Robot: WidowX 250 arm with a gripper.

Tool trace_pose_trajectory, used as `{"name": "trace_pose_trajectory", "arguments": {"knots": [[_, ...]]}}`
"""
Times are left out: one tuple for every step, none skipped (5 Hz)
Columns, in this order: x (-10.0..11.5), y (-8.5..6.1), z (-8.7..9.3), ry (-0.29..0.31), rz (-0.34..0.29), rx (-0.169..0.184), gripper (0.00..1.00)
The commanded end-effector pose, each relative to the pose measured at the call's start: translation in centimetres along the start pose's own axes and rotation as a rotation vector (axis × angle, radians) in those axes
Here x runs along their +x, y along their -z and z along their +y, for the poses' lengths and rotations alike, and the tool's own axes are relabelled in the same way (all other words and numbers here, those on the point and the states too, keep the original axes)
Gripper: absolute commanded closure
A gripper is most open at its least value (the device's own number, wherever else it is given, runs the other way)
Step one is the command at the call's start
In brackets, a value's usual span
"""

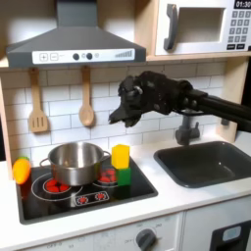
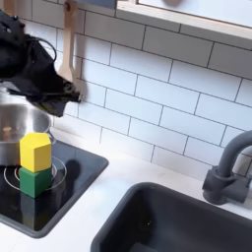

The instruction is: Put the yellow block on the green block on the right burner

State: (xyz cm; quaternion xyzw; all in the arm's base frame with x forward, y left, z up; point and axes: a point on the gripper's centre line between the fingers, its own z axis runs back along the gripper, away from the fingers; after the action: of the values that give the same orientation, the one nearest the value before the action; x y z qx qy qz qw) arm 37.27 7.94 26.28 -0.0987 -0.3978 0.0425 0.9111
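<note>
Stacking step looks complete. The yellow block [image 2: 35, 152] sits upright on top of the green block [image 2: 35, 181], faces roughly aligned, the pair touching and standing on the right burner [image 2: 61, 173] of the black hob [image 1: 137, 185]. In the first exterior view the stack stands just beside the steel pot [image 1: 75, 163], on the pot's right as that view shows it; the pot occupies the other burner. A rounded yellow-orange toy [image 1: 21, 171] lies at the hob's far edge, on the pot's other side, well apart from the stack. The claw [image 1: 125, 108] hangs above and behind the stack, clear of the yellow block and nearer the tiled wall [image 2: 167, 89] than the hob; nothing is seen between its fingers, so it appears empty. How wide it stands cannot be told: the black parts merge in both exterior views. The sink [image 1: 208, 163] and faucet [image 2: 228, 167] lie past the stack, away from the pot, and play no part. Judgement: placement done, arm in the retreat phase. The next move calls only for withdrawal up and away from the stack without brushing the yellow block; the top block rests loose on a small footprint, so any sideways touch could topple it. The white desk [image 1: 186, 201] around the hob carries nothing further relevant.
</note>
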Motion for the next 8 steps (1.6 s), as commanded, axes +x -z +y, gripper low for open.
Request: {"name": "trace_pose_trajectory", "arguments": {"knots": [[-0.7, -2.1, 1.6, -0.015, -0.167, -0.044, 1.0], [-0.6, -3.8, 1.3, -0.01, -0.216, -0.045, 1.0], [-0.1, -4.8, 1.0, -0.021, -0.25, -0.05, 1.0], [0.7, -5.5, 0.7, -0.038, -0.269, -0.053, 1.0], [1.0, -5.6, 0.7, -0.062, -0.28, -0.058, 1.0], [2.0, -5.6, 0.8, -0.078, -0.304, -0.042, 1.0], [3.8, -5.6, 1.5, -0.102, -0.339, -0.01, 1.0], [5.2, -5.0, 1.9, -0.132, -0.36, -0.006, 1.0]]}}
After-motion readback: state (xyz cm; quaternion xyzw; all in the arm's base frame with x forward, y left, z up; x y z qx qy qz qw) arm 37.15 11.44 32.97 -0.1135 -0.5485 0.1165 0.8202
